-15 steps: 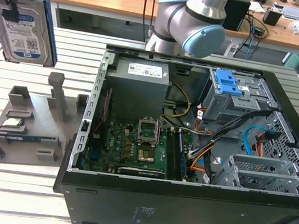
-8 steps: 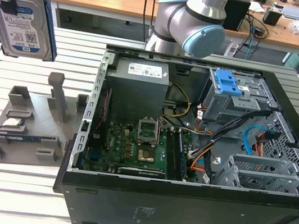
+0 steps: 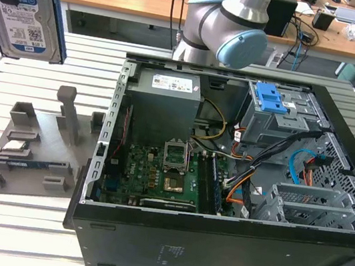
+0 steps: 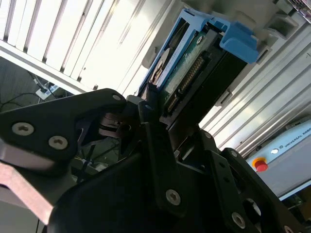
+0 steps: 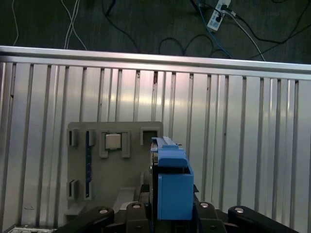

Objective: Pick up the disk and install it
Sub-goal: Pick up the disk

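So the disk [image 3: 27, 18] is up in the air at the exterior view's left, well apart from the open computer case [image 3: 213, 247]. It's hanging more or less on edge. From there you get the flat silver face with its white-and-blue barcode label, plus the bright blue carrier running down the side. The gripper [image 4: 158, 104] is clamped on it, with a black finger pressed against each side of the drive.

The second wrist view gives you the other side of the disk [image 4: 187, 68]: the green circuit board, the row of connector pins, and a chunky blue tab at the far end of the carrier. None of that is visible from the exterior camera.

The first wrist view looks straight down past the blue end of the carrier [image 5: 172, 184] to the slatted metal table [image 5: 243, 121]. The grey holder [image 5: 116, 165] lies flat on it below, with a small square processor chip [image 5: 113, 141] sitting in one of its pockets.

Only the exterior view shows the case interior. You can see the motherboard [image 3: 158, 170], a ridged blue latch [image 3: 271, 97] on the drive cage, and the arm [image 3: 232, 20] behind the case.
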Robot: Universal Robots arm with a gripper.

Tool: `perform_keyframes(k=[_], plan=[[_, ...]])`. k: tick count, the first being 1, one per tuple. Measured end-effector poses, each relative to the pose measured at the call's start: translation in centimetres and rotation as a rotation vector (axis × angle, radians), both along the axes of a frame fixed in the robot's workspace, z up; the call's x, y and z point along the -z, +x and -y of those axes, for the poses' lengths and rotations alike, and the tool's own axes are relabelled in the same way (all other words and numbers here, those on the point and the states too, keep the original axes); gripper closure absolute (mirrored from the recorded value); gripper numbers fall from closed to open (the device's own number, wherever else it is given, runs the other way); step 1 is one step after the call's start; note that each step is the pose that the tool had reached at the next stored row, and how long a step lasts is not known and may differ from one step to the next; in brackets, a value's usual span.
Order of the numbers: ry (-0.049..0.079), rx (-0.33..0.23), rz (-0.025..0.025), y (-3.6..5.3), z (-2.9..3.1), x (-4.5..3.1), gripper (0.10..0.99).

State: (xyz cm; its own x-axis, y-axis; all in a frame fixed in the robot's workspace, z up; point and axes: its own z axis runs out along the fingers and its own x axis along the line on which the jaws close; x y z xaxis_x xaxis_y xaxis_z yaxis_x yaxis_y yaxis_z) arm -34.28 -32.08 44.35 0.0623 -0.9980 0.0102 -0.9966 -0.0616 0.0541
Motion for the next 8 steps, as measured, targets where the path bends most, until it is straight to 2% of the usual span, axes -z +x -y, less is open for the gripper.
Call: perform_keyframes(k=[2,4,8], plan=[[0.000,0.000,-0.0004,0.01,-0.04,-0.41,0.718],[0.000,0.000,-0.0013,0.04,-0.11,-1.30,0.718],[0.000,0.000,-0.0025,0.08,-0.22,-2.52,0.718]])
